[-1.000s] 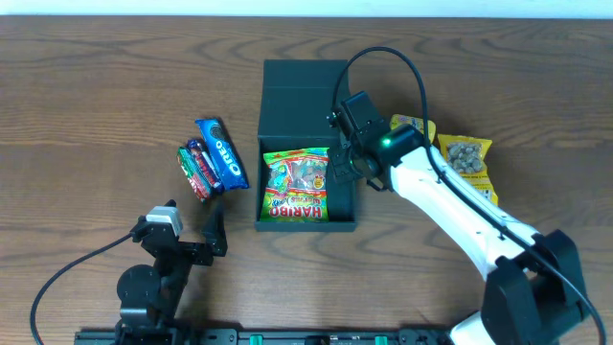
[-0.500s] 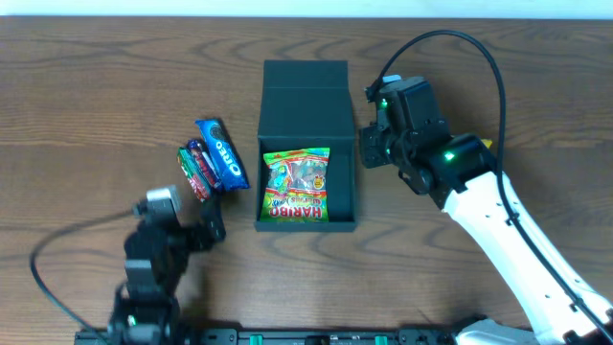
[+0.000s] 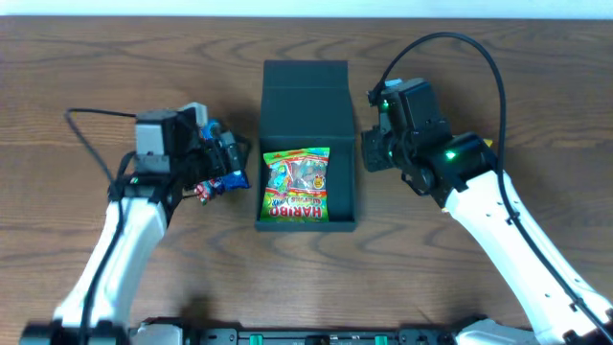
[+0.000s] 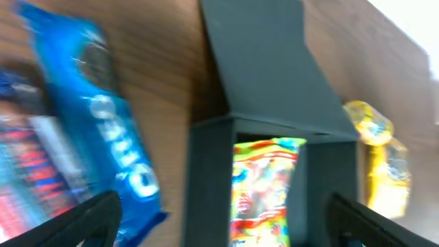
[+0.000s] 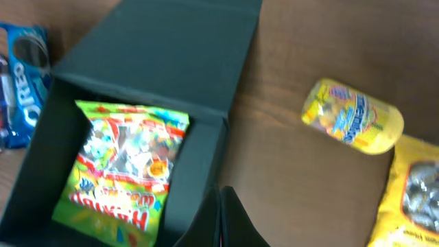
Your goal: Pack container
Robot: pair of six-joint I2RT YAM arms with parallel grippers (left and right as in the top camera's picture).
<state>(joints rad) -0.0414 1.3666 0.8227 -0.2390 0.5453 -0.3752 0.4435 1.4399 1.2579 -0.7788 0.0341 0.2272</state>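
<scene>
Trouble is likeliest at the left of the overhead view. There the left claw point(image 4: 226, 206) hangs with its jaws spread wide over the Oreo pack point(image 4: 103, 130), holding nothing. A red-and-blue snack pack point(image 4: 27, 171) lies tight against the Oreo pack, so closing could catch both. It could also pinch only one edge and let the slick wrapper slip out.

The container point(image 3: 305, 91) sits mid-frame on the desk point(image 3: 96, 57), with its lid flap laid back toward the top edge. The Haribo bag point(image 3: 297, 184) lies flat inside and covers most of the floor. A long pack dropped carelessly might bridge onto a wall instead of settling.

The right claw point(image 5: 221, 195) is pressed closed on nothing, just beside the container's right wall. A careless sideways swing there could shove the light box askew.

From overhead the right arm covers the yellow snacks, leaving only a sliver in view. The right wrist view shows a yellow rounded pack point(image 5: 353, 116) and a yellow bag point(image 5: 418, 199) that is cut off at the frame's right edge. The left wrist view is motion-blurred, so the red-and-blue pack's label cannot be read. The left claw is not touching the Oreo pack.
</scene>
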